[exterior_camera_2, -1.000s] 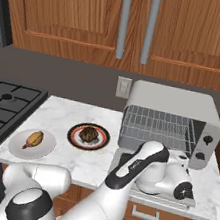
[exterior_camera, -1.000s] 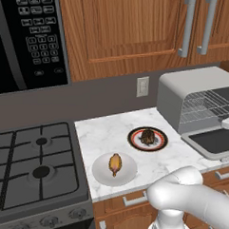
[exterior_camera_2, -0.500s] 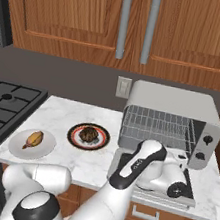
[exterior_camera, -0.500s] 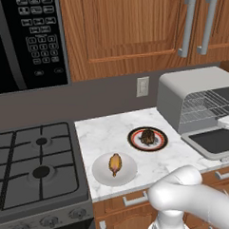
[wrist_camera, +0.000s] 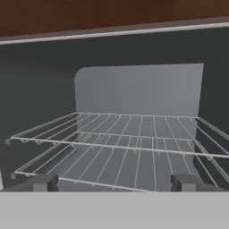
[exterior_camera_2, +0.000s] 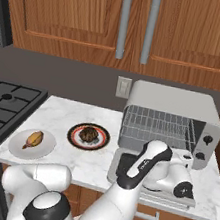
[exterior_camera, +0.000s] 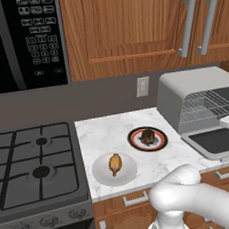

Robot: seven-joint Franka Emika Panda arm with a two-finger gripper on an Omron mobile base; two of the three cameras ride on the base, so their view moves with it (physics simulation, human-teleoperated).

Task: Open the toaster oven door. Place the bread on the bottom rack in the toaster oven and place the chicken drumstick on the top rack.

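Note:
The toaster oven [exterior_camera_2: 173,110] stands at the counter's right end, and its door [exterior_camera: 217,142] lies folded down flat. In the hand view my gripper [wrist_camera: 115,183] faces the open cavity with its fingertips [wrist_camera: 44,182] wide apart and nothing between them. The top rack [wrist_camera: 134,130] and the bottom rack [wrist_camera: 112,167] are both bare. Over the lowered door [exterior_camera_2: 123,166] hovers my wrist [exterior_camera_2: 172,172]. The bread [exterior_camera: 147,136] sits on a dark red-rimmed plate [exterior_camera: 135,143] left of the oven. On a white plate [exterior_camera: 101,173] near the counter's front edge rests the chicken drumstick [exterior_camera: 114,164].
A gas stove [exterior_camera: 35,161] adjoins the counter on the left, with a black microwave [exterior_camera: 24,40] above it. Wooden cabinets [exterior_camera_2: 136,25] hang over the counter. A wall outlet [exterior_camera: 142,86] sits behind the plates.

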